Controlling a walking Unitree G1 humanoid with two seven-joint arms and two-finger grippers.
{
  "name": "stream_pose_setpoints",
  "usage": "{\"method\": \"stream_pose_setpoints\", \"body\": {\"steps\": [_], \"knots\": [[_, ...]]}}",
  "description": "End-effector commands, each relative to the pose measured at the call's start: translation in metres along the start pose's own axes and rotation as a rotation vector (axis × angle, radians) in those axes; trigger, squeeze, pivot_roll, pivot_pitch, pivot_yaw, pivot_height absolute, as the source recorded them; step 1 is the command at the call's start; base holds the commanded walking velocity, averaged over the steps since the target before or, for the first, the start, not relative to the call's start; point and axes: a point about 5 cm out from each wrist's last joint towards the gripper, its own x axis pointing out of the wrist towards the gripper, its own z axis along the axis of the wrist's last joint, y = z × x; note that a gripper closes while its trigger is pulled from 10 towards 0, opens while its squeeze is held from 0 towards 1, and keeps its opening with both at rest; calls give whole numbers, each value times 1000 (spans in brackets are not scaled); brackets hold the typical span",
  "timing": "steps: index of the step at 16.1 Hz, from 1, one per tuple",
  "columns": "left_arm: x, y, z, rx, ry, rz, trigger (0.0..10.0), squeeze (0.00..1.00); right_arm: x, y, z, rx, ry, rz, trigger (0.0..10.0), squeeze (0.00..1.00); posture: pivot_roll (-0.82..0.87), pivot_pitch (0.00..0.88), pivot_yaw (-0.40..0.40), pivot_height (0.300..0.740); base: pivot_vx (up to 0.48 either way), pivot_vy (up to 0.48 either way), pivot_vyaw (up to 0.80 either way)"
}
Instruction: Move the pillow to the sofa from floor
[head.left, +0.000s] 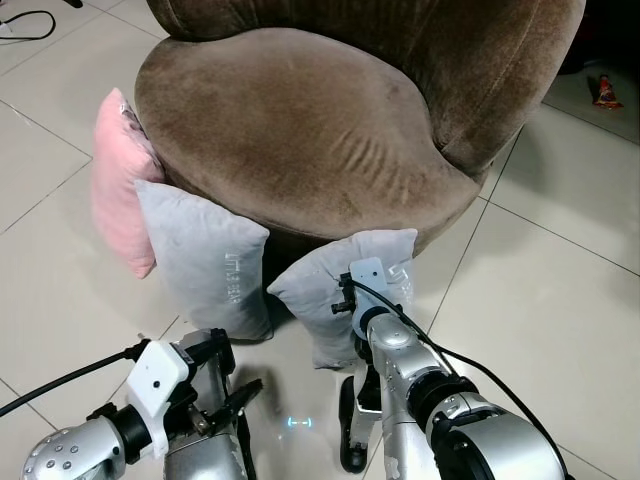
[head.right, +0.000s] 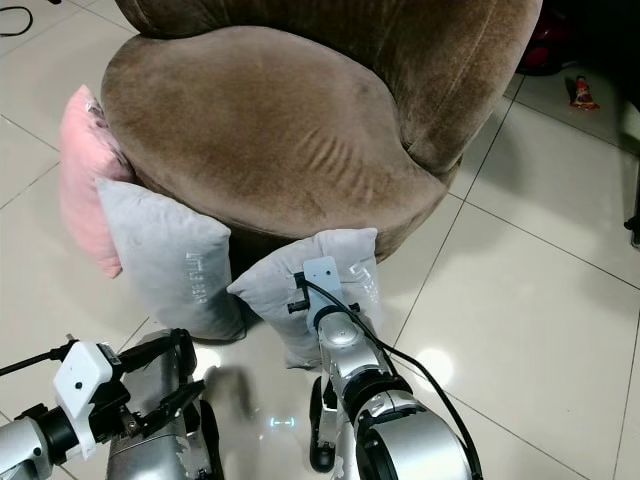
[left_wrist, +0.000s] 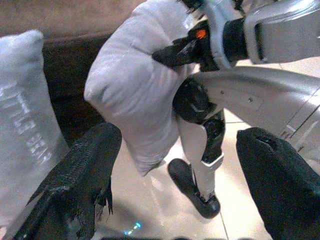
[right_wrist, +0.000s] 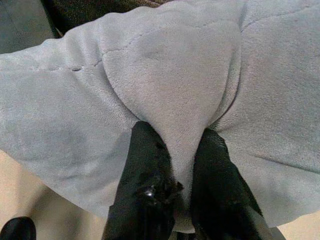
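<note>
A small grey pillow (head.left: 325, 290) stands at the foot of the brown round sofa chair (head.left: 300, 120), its lower corner close to the tiled floor. My right gripper (right_wrist: 182, 170) is shut on a pinched fold of this pillow's upper part, and its black fingers (left_wrist: 172, 52) press into the fabric. My left gripper (left_wrist: 175, 185) is open, low and to the left of that pillow, with nothing between its fingers. A second grey pillow with lettering (head.left: 205, 260) and a pink pillow (head.left: 118, 180) lean against the chair's left side.
Light tiled floor (head.left: 540, 300) surrounds the chair. A red packet (head.left: 606, 92) lies on the floor at the far right. A black cable (head.left: 30, 25) runs at the far left. My own leg and foot (head.left: 352, 425) stand just below the held pillow.
</note>
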Motion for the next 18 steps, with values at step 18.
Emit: {"method": "stream_pose_setpoints", "body": {"steps": [18], "knots": [[10, -24, 6, -15, 10, -71, 10000, 47, -28, 74, -14, -53, -79, 814, 0, 0, 89, 171, -78, 528, 0, 0, 0]]}}
